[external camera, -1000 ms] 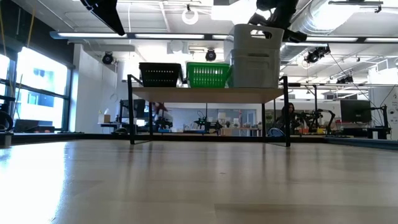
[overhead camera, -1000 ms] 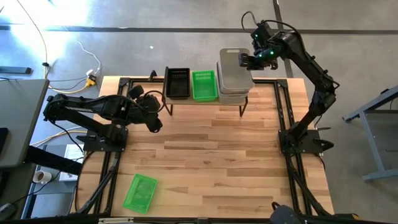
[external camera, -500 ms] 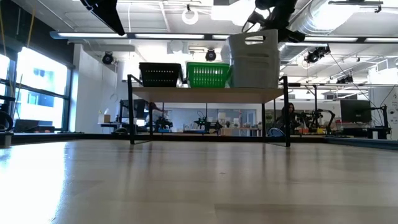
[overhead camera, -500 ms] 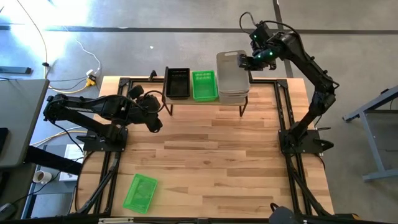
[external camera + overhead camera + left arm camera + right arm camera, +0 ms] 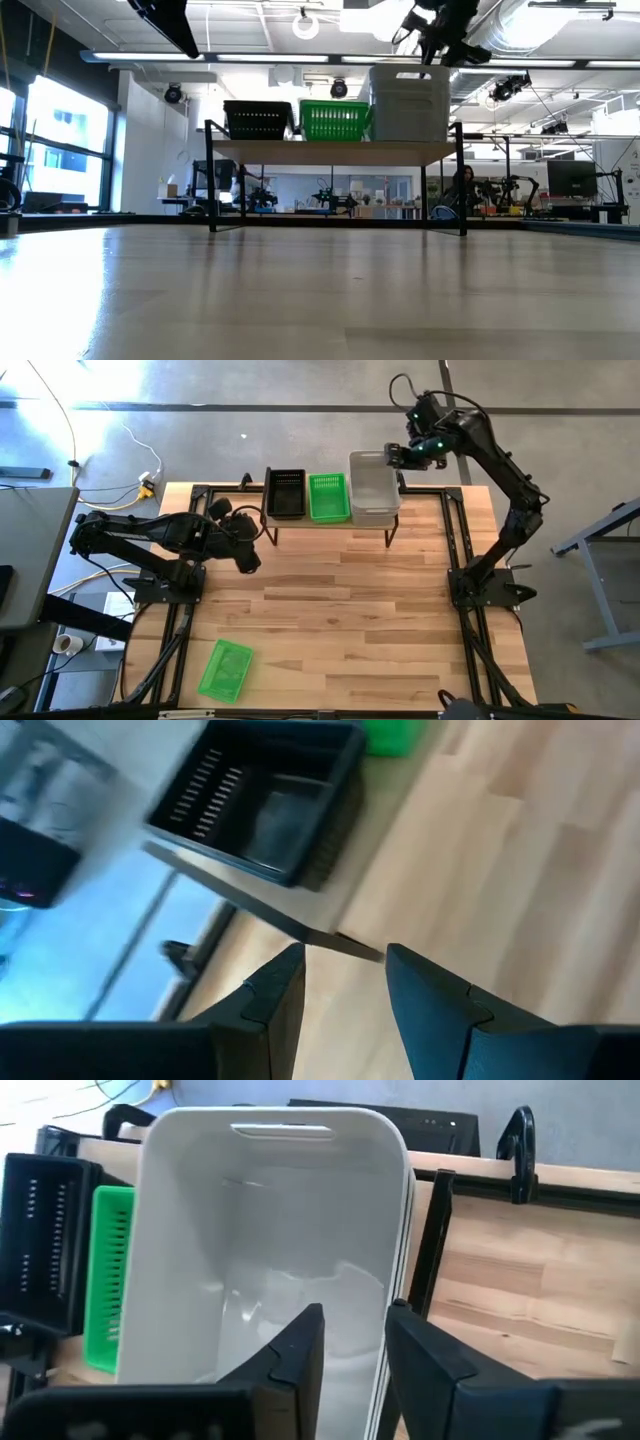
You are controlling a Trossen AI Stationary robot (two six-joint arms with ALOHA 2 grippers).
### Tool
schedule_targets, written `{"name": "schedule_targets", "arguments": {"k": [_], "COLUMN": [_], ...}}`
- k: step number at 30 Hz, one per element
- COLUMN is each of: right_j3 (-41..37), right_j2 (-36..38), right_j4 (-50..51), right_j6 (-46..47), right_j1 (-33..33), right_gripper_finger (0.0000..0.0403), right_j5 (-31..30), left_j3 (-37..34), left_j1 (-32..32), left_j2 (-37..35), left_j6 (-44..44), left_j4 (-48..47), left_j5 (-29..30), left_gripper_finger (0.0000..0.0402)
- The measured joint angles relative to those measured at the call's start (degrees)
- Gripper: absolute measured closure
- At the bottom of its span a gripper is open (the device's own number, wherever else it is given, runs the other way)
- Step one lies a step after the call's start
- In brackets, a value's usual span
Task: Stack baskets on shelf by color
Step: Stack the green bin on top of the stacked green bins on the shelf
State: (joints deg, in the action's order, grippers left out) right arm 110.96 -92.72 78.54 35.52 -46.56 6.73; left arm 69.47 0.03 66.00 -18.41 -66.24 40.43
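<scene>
On the shelf (image 5: 330, 523) at the table's far edge stand a black basket (image 5: 285, 493), a green basket (image 5: 328, 497) and a stack of whitish baskets (image 5: 375, 488), side by side on their bottoms. My right gripper (image 5: 396, 455) is open at the stack's far right corner, just above the rim (image 5: 440, 62). In the right wrist view one finger (image 5: 300, 1355) stands over the top basket's inside and the other (image 5: 425, 1365) outside its wall. Another green basket (image 5: 225, 670) lies on the table near the left front. My left gripper (image 5: 248, 542) hovers open beside the shelf's left leg. My right gripper straddles the top whitish basket's wall (image 5: 395, 1280) near its far right corner, coming from above, one finger inside and one outside. Whether either finger touches the wall I cannot tell. The basket sits level, nested in the stack.
Black frame rails (image 5: 455, 530) run along the table's left and right sides. The wide wooden tabletop (image 5: 340, 620) stretches in front of the shelf. The left wrist view shows the black basket (image 5: 265, 805) and the shelf's edge (image 5: 250, 905) just ahead of my left fingers.
The top whitish basket, held raised above the stack by my right gripper a second ago, has come down and shifted slightly left, and now sits nested and level in the stack. My right gripper has opened and stays at its far right corner.
</scene>
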Motion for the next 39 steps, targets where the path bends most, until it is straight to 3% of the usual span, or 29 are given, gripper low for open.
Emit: {"name": "schedule_targets", "arguments": {"k": [9, 16, 28, 39], "right_j3": [0.00, 0.00, 0.00, 0.00], "right_j2": [3.24, 3.47, 3.47, 3.47], "right_j4": [0.02, 0.02, 0.00, 0.00], "right_j6": [-0.93, 2.25, 13.88, 24.47], "right_j1": [7.77, 18.37, 34.72, 46.05], "right_gripper_finger": [0.0318, 0.0318, 0.0318, 0.0318], "right_j5": [-1.74, -4.82, -12.57, -18.80], "left_j3": [0.02, 0.04, 0.04, -2.38], "left_j1": [-2.59, -11.75, -34.25, -46.76], "left_j2": [-0.47, -0.59, -0.59, -0.56], "left_j6": [-2.08, -9.34, -28.98, -58.77], "left_j4": [-1.70, -4.85, -4.87, -5.60], "left_j5": [-14.63, -21.57, -21.82, -21.71], "left_gripper_finger": [0.0270, 0.0270, 0.0270, 0.0270]}}
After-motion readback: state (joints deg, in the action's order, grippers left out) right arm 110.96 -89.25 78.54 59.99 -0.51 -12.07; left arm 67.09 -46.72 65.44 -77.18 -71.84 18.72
